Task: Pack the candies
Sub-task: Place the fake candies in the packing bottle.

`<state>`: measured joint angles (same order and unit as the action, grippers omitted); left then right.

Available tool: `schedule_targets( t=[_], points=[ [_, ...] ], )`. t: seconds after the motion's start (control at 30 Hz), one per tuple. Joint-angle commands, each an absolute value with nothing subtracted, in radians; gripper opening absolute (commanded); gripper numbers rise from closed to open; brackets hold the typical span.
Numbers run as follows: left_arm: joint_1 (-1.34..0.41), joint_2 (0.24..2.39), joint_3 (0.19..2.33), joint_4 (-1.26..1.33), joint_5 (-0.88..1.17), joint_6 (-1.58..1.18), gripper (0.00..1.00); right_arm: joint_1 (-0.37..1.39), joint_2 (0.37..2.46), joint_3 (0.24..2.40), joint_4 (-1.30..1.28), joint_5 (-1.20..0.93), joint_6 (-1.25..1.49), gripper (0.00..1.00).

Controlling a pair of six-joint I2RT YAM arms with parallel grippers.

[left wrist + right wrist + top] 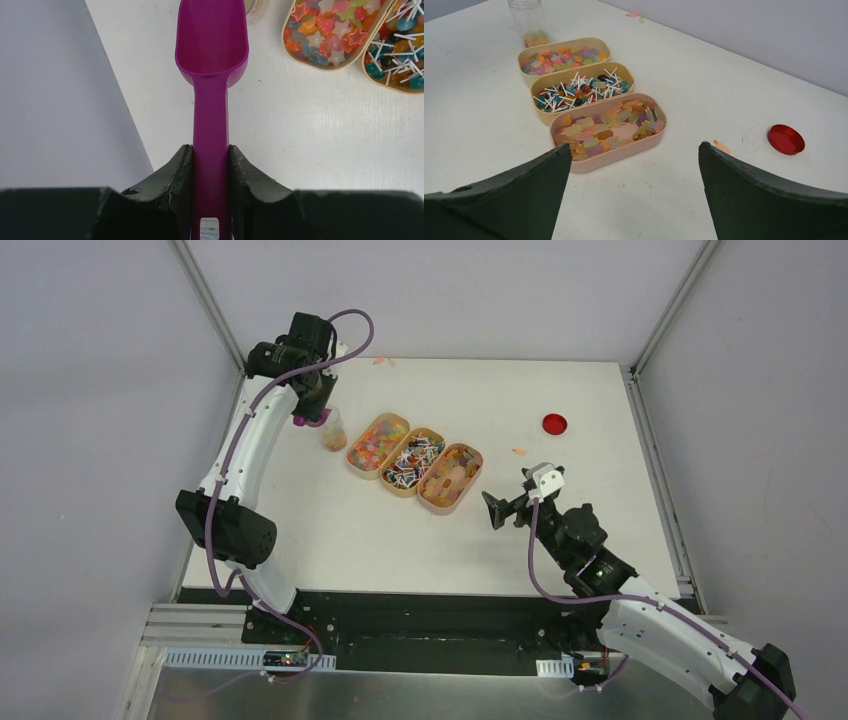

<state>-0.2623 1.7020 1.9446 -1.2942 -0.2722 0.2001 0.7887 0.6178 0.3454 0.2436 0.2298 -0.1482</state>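
Off to the right of my left tool (211,167), clamped on the empty scoop (212,50), sit the candies (327,27), jar (256,6) just past its tip.

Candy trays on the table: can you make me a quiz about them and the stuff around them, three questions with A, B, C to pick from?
1. Where is the red lid? A right of the candy trays; B inside a tray; C left of the trays.
2. How many candy trays are there? A two; B three; C five.
3. How is the right gripper? A open and empty; B shut on the lid; C shut on a tray.
Answers: 1 A, it lies alone to the right of the row; 2 B, three stand side by side; 3 A, its jaws stand wide apart, holding nothing.
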Motion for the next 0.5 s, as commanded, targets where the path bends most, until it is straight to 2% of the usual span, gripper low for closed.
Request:
schedule_targets(
  t=[0.0,0.27,0.47],
  points=[
    [-0.27,1.701,1.993,-1.316,-0.302,0.185,0.0,0.783,0.619,0.341,0.303,0.22,-0.149,1.0],
    [-0.273,1.714,1.93,-1.326,-0.341,0.184,0.0,0.781,0.623,0.344,0.305,0.222,-0.15,0.99],
    [-0.276,1.727,1.974,-1.327,-0.32,0.177,0.0,0.78,0.618,0.344,0.304,0.224,-0.151,1.0]
  ],
)
